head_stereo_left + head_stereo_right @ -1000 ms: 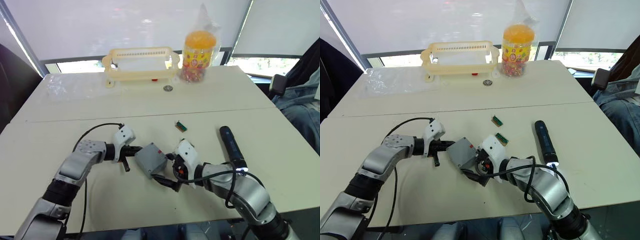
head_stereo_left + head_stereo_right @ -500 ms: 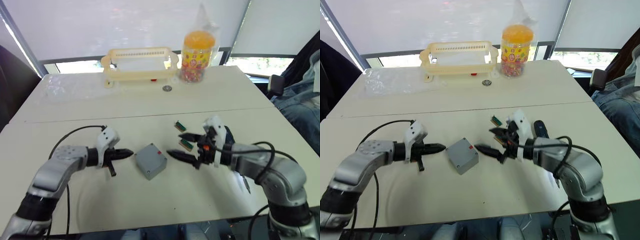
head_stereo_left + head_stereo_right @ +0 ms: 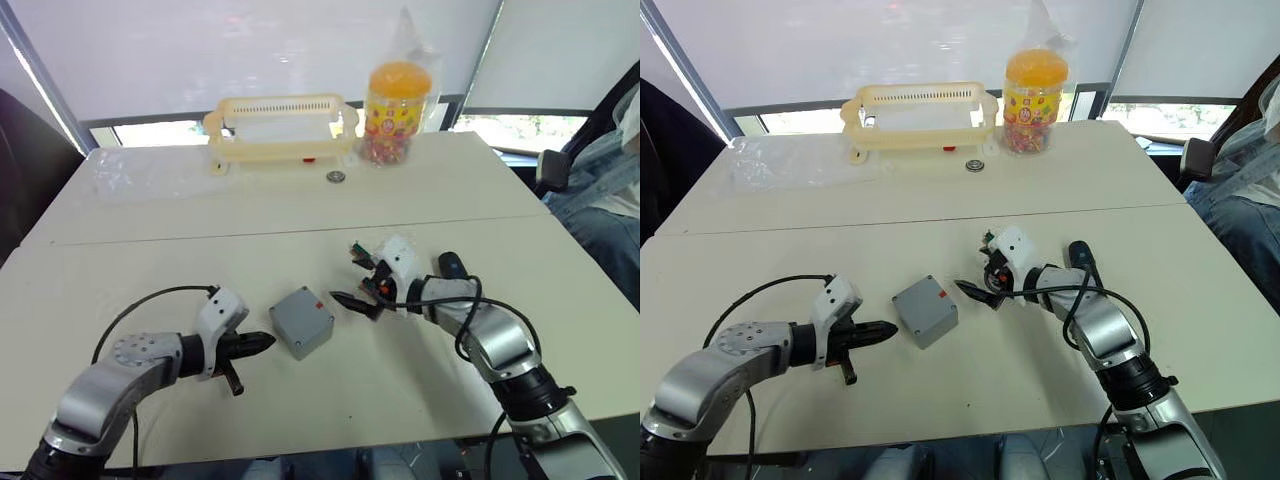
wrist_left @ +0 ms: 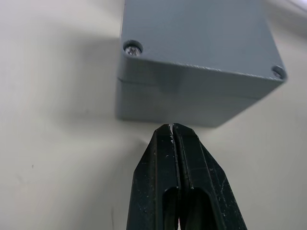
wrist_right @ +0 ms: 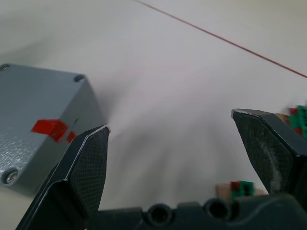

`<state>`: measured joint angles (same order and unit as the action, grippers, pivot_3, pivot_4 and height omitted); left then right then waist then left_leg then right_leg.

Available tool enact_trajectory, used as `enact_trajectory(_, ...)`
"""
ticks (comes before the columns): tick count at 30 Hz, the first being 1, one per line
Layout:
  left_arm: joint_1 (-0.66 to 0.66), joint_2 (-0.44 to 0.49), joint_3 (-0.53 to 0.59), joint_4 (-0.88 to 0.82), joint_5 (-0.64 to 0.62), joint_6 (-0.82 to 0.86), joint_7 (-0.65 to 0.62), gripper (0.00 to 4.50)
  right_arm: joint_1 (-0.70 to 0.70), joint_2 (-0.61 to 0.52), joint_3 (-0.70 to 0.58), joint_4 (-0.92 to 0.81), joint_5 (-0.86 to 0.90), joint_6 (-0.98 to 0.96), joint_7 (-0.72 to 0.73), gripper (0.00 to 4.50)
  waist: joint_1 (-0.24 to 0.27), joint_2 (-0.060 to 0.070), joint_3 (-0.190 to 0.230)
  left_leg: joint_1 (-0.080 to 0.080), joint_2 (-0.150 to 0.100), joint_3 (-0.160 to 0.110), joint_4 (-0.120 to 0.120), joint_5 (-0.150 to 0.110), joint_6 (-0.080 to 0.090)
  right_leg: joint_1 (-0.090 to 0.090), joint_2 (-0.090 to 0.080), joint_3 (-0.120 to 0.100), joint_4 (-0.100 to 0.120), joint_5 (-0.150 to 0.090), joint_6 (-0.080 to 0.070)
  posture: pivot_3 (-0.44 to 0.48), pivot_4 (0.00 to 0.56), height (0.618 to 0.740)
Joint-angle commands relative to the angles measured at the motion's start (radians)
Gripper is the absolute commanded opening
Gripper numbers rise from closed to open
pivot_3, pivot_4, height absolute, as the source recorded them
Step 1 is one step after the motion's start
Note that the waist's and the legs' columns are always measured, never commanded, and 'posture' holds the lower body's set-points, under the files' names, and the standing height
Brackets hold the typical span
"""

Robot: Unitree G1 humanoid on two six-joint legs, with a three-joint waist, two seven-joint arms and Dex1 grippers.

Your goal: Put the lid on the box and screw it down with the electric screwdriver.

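Resting on the table [image 3: 150, 250], the box [image 3: 302, 321] is sitting between the two claws with the lid [image 4: 201, 33] already on it; screw heads are showing at the lid's corners and a red mark on top. Left gripper [image 3: 262, 343] is pointing at the box's near side wall, fingers [image 4: 165, 167] pressed together, tips just short of the wall, not touching. Right gripper [image 3: 357, 285] is hovering just beyond the box's far-right side, jaws spread wide and holding nothing; box is lying off its left finger [image 5: 86, 163], apart from it. Screwdriver [image 3: 1081, 258] is lying on the table behind the right gripper, largely hidden by the arm. Two small green connectors [image 5: 242, 188] are lying near the right claw.
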<state>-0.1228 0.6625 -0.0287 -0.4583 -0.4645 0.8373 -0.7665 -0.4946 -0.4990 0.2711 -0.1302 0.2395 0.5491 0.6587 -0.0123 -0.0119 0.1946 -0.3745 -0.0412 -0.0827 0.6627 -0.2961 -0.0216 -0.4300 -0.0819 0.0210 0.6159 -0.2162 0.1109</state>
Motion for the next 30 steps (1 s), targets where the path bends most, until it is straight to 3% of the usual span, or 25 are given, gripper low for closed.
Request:
enact_trajectory(1,-0.045,-0.009,-0.019,0.044,0.033,-0.053,0.013,0.0,0.026,0.002,0.015,-0.048,-0.011,-0.01,0.029,4.44,0.001,0.0,0.0,0.0,0.0,0.0,0.0,0.0,0.0,0.0,0.0,0.0,0.0,0.0,0.0,0.0,0.15,0.74)
enact_trajectory(14,-0.116,-0.016,-0.074,0.1,0.043,-0.095,-0.04,0.0,0.139,0.008,-0.007,-0.257,0.01,0.132,0.014,4.44,0.0,0.0,0.0,0.0,0.0,0.0,0.0,0.0,0.0,0.0,0.0,0.0,0.0,0.0,0.0,0.0,0.15,0.74)
enact_trajectory(30,-0.127,-0.016,-0.07,0.088,0.032,-0.064,-0.057,0.0,0.15,0.008,-0.004,-0.271,0.003,0.179,0.005,4.44,0.0,0.0,0.0,0.0,0.0,0.0,0.0,0.0,0.0,0.0,0.0,0.0,0.0,0.0,0.0,0.0,0.15,0.74)
